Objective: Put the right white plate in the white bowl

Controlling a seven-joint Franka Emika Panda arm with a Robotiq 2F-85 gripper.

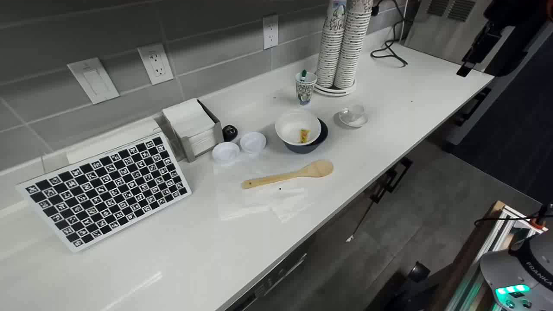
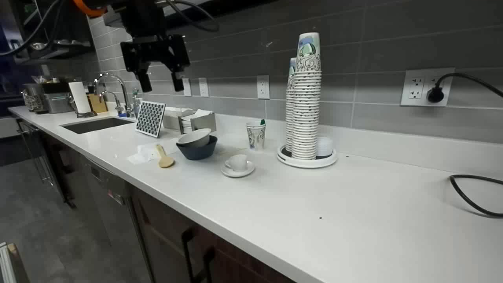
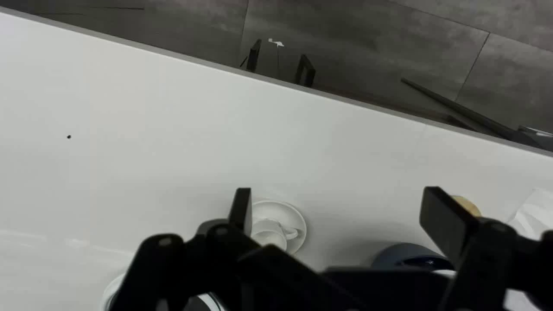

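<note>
The right white plate (image 1: 253, 142) is seen on the white tabletop (image 1: 397, 112), set just beside a similar white dish (image 1: 226, 152) on its left and just to the left of the white bowl (image 1: 294, 122). That bowl is rested at a tilt inside a dark blue bowl (image 2: 198, 151), with a small yellow packet (image 1: 304, 136) contained in the white one. Above the tabletop, the gripper (image 2: 161, 83) is suspended with its jaws parted wide and nothing grasped between them. To the right of the bowls, a white cup (image 2: 238, 162) is borne by a white saucer (image 2: 235, 174), both partly covered by the gripper in the wrist view. Toward the tiled wall (image 2: 232, 59), a green-topped item (image 2: 262, 122) is held in a patterned paper cup (image 2: 256, 137), while tall stacks of paper cups (image 2: 307, 114) are carried by a round white tray (image 2: 287, 162). At left, white napkins (image 1: 190, 116) are packed into a metal holder (image 2: 205, 124). On the near side of the bowls, a wooden spoon (image 1: 317, 169) is laid flat, its handle pointed left.
</note>
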